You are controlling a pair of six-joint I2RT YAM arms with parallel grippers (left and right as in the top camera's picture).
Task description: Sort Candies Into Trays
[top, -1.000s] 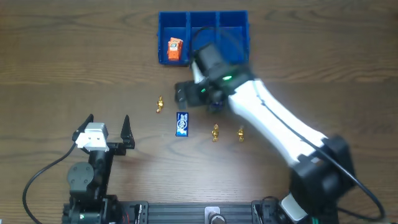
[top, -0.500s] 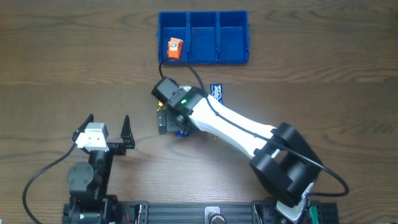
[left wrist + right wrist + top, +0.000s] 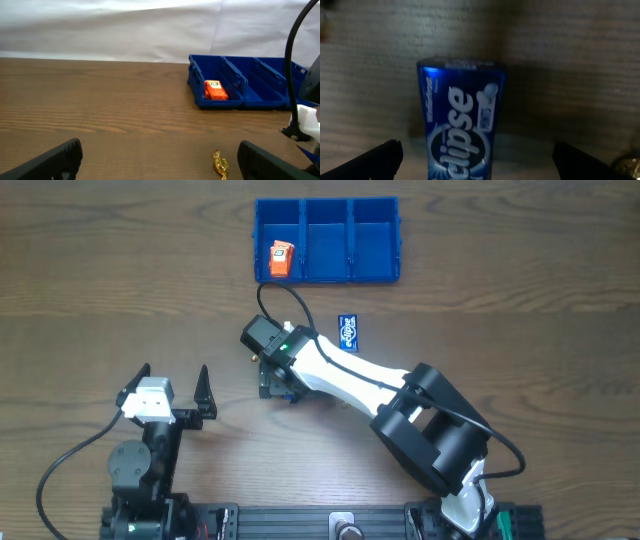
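Left gripper [image 3: 174, 372]: parked near its own base, fingers spread wide, nothing between them. It sits well apart from the candies, so I read it as on standby and out of the other arm's way.

Small gold foil-wrapped candy [image 3: 219, 163]: lying on the brown wood-grain table [image 3: 520, 310], just ahead of the left gripper and close to the right arm's wrist. Not sorted yet.

Right gripper [image 3: 472, 162]: the arm reaches across the middle to the left of centre and is down low over a flat blue rectangular candy pack [image 3: 461, 115]. The fingers are spread, one on each side of the pack's long edges, not pinching it. The pack lies flat on the table, lined up lengthwise between the fingers. That looks like a deliberate pre-grasp across the narrow width. You'd want to close squarely. The glossy wrapper could slip or pivot if only one finger bites first.

Small orange wrapped candy [image 3: 281, 258]: already in the left compartment of the blue plastic three-compartment tray [image 3: 326, 279] at the far side of the table. Since that compartment holds orange, I'd send the blue packs to one of the other two.

Second blue candy pack [image 3: 348, 330]: flat on the table between the tray and the right arm's forearm, outside the tray, just short of its front wall. It needs its own pick.
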